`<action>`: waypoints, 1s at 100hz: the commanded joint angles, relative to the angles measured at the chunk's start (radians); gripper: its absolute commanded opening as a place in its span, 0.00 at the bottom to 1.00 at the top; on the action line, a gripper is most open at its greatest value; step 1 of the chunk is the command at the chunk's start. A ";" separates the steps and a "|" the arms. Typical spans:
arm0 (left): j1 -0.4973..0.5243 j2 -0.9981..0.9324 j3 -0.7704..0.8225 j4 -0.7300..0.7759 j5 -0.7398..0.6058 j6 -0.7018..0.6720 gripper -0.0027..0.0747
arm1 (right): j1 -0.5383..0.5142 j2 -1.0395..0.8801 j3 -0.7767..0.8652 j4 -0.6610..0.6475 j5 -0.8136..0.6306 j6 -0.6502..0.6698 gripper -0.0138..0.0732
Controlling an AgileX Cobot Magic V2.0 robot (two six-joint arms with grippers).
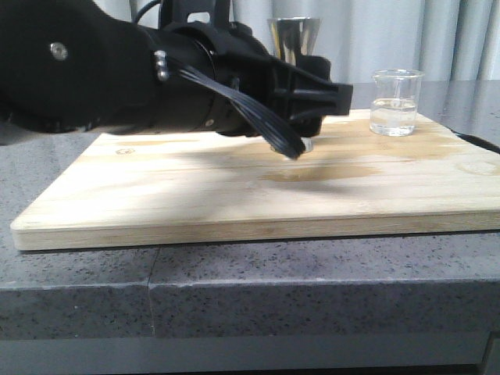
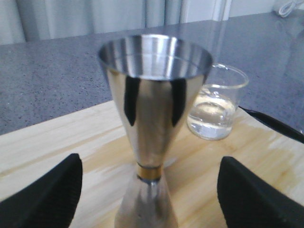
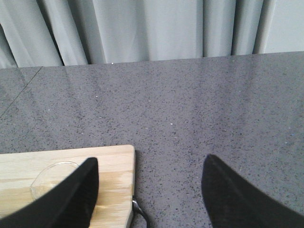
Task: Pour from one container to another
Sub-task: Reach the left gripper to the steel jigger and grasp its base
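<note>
A speckled grey stone table (image 1: 78, 289) carries a pale rectangular wooden board (image 1: 234, 203), over whose far middle reaches the black left gripper (image 2: 149, 190), fingers (image 2: 45, 194) spread wide on either side of, and apart from, the tall shiny steel hourglass jigger with a gold waist band (image 2: 154, 109). To the right of the jigger, the small clear glass beaker (image 1: 396, 101) stands upright on the board's far right, holding a little clear liquid. The black right gripper (image 3: 149, 194), also spread and holding nothing, hangs over the board's right edge beside the beaker.
</note>
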State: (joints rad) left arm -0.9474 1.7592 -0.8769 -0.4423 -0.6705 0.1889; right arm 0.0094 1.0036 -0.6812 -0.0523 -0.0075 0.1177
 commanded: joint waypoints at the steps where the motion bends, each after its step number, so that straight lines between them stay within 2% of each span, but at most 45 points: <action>1: 0.014 -0.038 -0.041 0.029 -0.075 -0.034 0.74 | 0.002 -0.010 -0.038 -0.009 -0.083 -0.010 0.65; 18: 0.033 0.003 -0.084 0.086 -0.051 -0.100 0.74 | 0.002 -0.010 -0.038 -0.009 -0.084 -0.010 0.65; 60: 0.036 0.048 -0.132 0.118 -0.051 -0.118 0.72 | 0.002 -0.010 -0.038 -0.009 -0.085 -0.010 0.65; 69: 0.036 0.048 -0.132 0.118 -0.058 -0.118 0.64 | 0.002 -0.010 -0.038 -0.009 -0.085 -0.010 0.65; 100: 0.036 0.048 -0.130 0.118 -0.054 -0.118 0.21 | 0.002 -0.010 -0.038 -0.009 -0.092 -0.010 0.65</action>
State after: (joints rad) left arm -0.9131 1.8517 -0.9820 -0.3343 -0.6450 0.0838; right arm 0.0094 1.0036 -0.6812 -0.0523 -0.0092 0.1161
